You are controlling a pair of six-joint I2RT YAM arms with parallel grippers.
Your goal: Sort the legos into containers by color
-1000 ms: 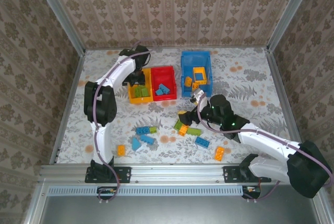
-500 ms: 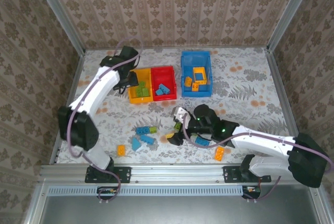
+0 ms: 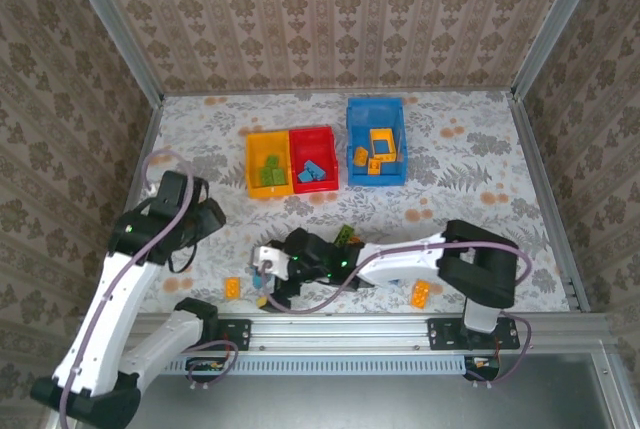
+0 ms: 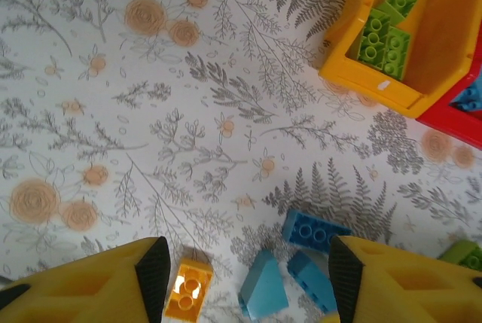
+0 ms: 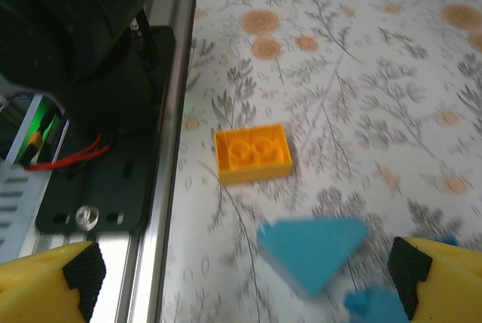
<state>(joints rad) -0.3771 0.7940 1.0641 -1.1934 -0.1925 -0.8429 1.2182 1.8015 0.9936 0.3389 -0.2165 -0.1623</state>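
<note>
Just ahead of the right hand [image 5: 247,269], the blue wedge brick [image 5: 312,251] is blurred, and a second blue brick [image 5: 376,306] runs off the bottom edge. Far beyond the left hand [image 4: 245,270], the red bin [image 4: 459,116] is cut off.

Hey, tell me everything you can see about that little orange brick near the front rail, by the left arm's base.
The orange brick is a small, glossy plastic block with two round hollow tubes showing on top. It lies flat, hollow underside up, on the floral table, close to the metal front rail but not touching it. A blue wedge piece lies near, apart. Nothing grips it.
</note>
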